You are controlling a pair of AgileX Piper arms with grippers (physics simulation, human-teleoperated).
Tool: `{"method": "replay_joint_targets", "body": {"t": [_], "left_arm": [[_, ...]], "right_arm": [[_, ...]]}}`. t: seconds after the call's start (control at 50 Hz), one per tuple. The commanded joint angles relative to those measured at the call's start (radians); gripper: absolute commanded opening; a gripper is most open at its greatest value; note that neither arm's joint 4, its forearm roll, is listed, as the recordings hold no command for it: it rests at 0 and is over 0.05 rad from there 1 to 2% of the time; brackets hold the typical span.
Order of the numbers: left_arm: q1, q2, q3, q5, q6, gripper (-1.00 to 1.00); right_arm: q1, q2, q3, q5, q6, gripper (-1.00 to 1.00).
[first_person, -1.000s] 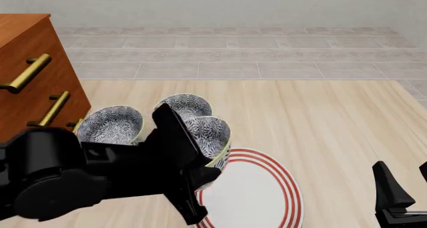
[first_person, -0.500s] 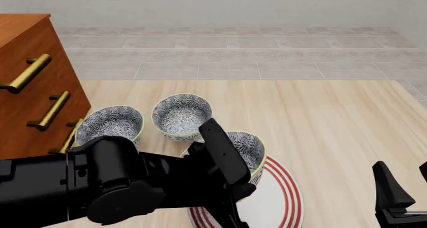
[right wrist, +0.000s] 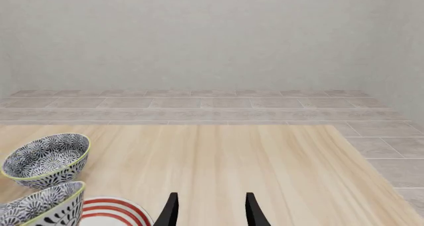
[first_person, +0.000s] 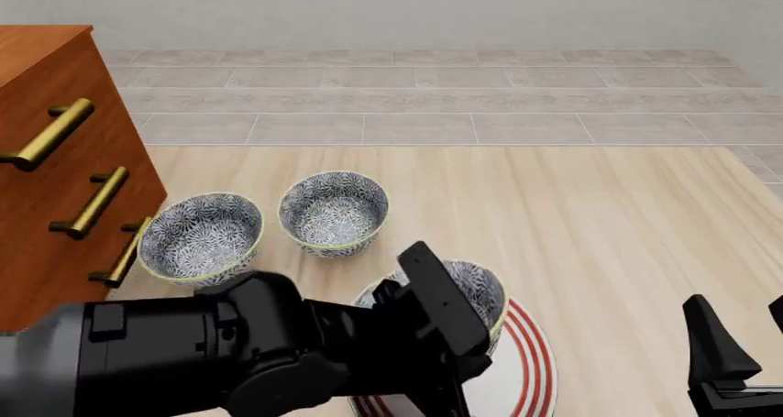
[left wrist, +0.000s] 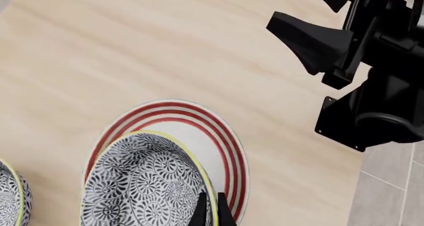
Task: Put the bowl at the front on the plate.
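**Bowl over the plate, grip on the rim: the release is the risky part**

The left gripper (left wrist: 209, 211) has the bowl (first_person: 471, 293) pinched by its yellowish rim, one thin finger inside the wall and one outside, closed down to a narrow slit with the rim between them. The bowl sits over the plate (first_person: 529, 344), the red rings showing past its far side in the left wrist view. From where I stand I cannot tell whether its base is resting on the white surface or hanging just above it; the arm hides the underside.

That is where trouble could come, to my eye. In the front view the bowl appears to lean slightly rather than sit level, and it is held at one point only. If the fingers open while the base is off the plate, the bowl could drop onto one edge, rock, and slide toward the rings or off the plate onto the table (first_person: 612, 215). If the arm pulls away sideways before the fingers clear the rim, the inner finger could drag the bowl along or tip it. The two other bowls (first_person: 333, 211) stand well apart behind, so they look safe.

The left arm reaches in low from the left, its bulky dark body filling the near corner, wrist bent so the fingers point down at the bowl's near rim. The right gripper (right wrist: 209, 211) waits off to the right above bare wood, fingers spread and holding nothing.
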Motion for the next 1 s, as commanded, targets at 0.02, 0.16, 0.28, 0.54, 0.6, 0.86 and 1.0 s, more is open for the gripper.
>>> {"method": "replay_joint_targets", "body": {"t": [0.02, 0.16, 0.28, 0.54, 0.6, 0.86, 1.0], "left_arm": [[-0.011, 0.032, -0.001, -0.031, -0.010, -1.00], [0.011, 0.039, 0.019, -0.056, 0.011, -1.00], [0.014, 0.049, 0.025, -0.069, 0.016, -1.00], [0.004, 0.090, 0.027, -0.099, 0.008, -1.00], [0.004, 0.100, 0.030, -0.106, 0.007, -1.00], [-0.002, 0.126, 0.022, -0.106, -0.004, -1.00], [-0.009, 0.141, 0.023, -0.111, -0.013, -1.00]], "right_arm": [[0.000, -0.002, 0.004, -0.002, 0.000, 1.00], [0.000, -0.002, 0.004, -0.002, 0.000, 1.00], [0.000, -0.002, 0.004, -0.002, 0.000, 1.00], [0.000, -0.002, 0.004, -0.002, 0.000, 1.00], [0.000, -0.002, 0.004, -0.002, 0.000, 1.00], [0.000, -0.002, 0.004, -0.002, 0.000, 1.00], [0.000, -0.002, 0.004, -0.002, 0.000, 1.00]]}}
